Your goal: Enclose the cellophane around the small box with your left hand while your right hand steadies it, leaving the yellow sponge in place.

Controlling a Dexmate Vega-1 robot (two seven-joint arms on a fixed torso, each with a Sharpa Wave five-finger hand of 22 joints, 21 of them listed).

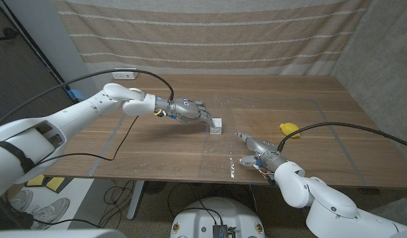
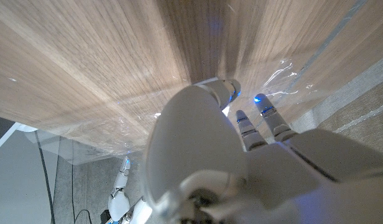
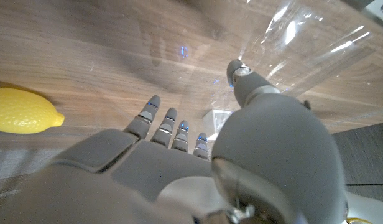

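Note:
A small white box [image 1: 217, 125] stands near the middle of the wooden table [image 1: 157, 149], on a clear cellophane sheet [image 1: 230, 162] that shows mostly as glints. My left hand [image 1: 190, 109] reaches in from the left, its fingers stretched out with the tips at the box's left side, and holds nothing I can see. In the left wrist view that hand [image 2: 229, 155] has straight fingers over the cellophane [image 2: 278, 74]. My right hand [image 1: 256, 149] has its fingers spread, a little in front and to the right of the box. The box [image 3: 217, 119] shows beyond the right hand [image 3: 179, 168]. The yellow sponge [image 1: 289, 127] lies to the right.
The sponge [image 3: 20, 111], lemon-shaped, sits close beside my right hand. A black cable [image 1: 124, 135] trails over the table's left part and front edge. A striped curtain [image 1: 210, 33] hangs behind the table, and a grey wall [image 1: 382, 59] stands on the right.

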